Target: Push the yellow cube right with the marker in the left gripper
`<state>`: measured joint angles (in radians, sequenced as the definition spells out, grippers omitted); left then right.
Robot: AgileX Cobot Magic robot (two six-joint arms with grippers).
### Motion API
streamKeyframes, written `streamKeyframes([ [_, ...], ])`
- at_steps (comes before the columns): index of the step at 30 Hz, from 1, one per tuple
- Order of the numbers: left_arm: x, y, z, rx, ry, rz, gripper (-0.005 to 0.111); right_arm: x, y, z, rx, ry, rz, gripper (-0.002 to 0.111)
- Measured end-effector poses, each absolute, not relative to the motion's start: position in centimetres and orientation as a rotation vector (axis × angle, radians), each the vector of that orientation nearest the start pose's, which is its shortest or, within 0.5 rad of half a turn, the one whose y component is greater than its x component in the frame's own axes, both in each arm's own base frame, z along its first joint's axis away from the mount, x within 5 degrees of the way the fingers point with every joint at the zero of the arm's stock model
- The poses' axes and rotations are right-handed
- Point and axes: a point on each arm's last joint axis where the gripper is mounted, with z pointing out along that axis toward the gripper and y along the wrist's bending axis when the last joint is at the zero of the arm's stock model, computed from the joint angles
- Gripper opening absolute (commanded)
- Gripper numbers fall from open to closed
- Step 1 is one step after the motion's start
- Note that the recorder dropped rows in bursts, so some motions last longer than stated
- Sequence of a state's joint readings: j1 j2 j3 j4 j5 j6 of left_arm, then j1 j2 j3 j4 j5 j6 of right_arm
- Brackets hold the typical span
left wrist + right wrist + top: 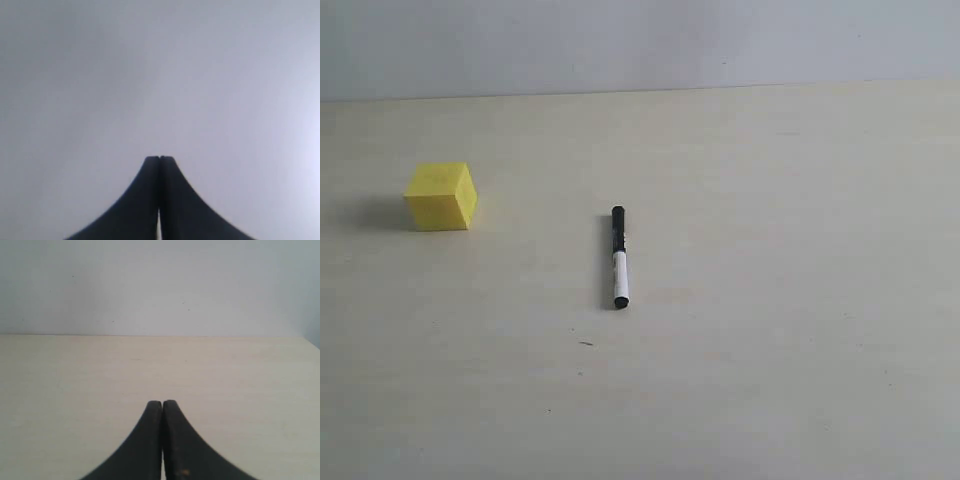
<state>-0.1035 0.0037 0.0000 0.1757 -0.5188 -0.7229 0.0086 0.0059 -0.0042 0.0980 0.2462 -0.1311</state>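
The yellow cube (441,196) rests on the pale table at the left of the exterior view. The marker (618,257) lies loose on the table near the middle, black cap half pointing away, white barrel half nearer the front. No gripper holds it. Neither arm appears in the exterior view. In the left wrist view my left gripper (160,159) is shut with nothing between its fingers, facing a blank grey surface. In the right wrist view my right gripper (162,403) is shut and empty above the table.
The pale wooden table (770,300) ends at a grey wall at the back. A small dark speck (585,343) marks the tabletop in front of the marker. The right wrist view shows the table's far edge (150,335) against the wall.
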Motion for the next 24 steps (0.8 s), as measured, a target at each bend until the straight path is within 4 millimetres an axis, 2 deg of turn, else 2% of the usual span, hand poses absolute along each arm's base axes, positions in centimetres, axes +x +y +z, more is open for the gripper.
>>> streamKeyframes([
  [3, 2.1, -1.2, 30.2, -0.105, 0.762, -0.753, 0.0, 5.6, 0.3, 19.2, -0.056, 1.729, 0.0, 0.0],
  [5, 1.5, -1.0, 34.6, -0.099, 0.726, -0.739, 0.0, 5.6, 0.3, 19.2, -0.056, 1.729, 0.0, 0.0],
  [6, 1.9, -1.0, 36.3, -0.108, 0.756, -0.716, 0.0, 5.6, 0.3, 19.2, -0.056, 1.729, 0.0, 0.0],
  [8, 3.6, -0.9, 40.1, -0.14, 0.875, -0.644, 0.0, 5.6, 0.3, 19.2, -0.056, 1.729, 0.0, 0.0],
  [9, 5.1, -1.0, 41.4, -0.165, 0.966, -0.606, 0.0, 5.6, 0.3, 19.2, -0.056, 1.729, 0.0, 0.0],
  [11, 8.7, -1.0, 42.5, -0.218, 1.191, -0.521, 0.0, 5.6, 0.3, 19.2, -0.056, 1.729, 0.0, 0.0],
  [13, 12.8, -1.0, 41.8, -0.274, 1.488, -0.407, 0.0, 5.6, 0.3, 19.2, -0.056, 1.729, 0.0, 0.0],
  [15, 16.8, -1.3, 39.3, -0.34, 1.83, -0.328, 0.0, 5.6, 0.3, 19.2, -0.056, 1.729, 0.0, 0.0],
  [17, 19.7, -2.2, 36.5, -0.351, 2.121, -0.303, 0.0, 5.6, 0.3, 19.2, -0.056, 1.729, 0.0, 0.0],
  [20, 22.9, -5.2, 32.5, -0.215, 2.48, -0.376, 0.0, 5.6, 0.3, 19.2, -0.056, 1.729, 0.0, 0.0],
  [24, 24.9, -11.3, 30.2, 0.053, 2.676, -0.512, 0.0, 5.6, 0.3, 19.2, -0.056, 1.727, 0.0, 0.0],
])
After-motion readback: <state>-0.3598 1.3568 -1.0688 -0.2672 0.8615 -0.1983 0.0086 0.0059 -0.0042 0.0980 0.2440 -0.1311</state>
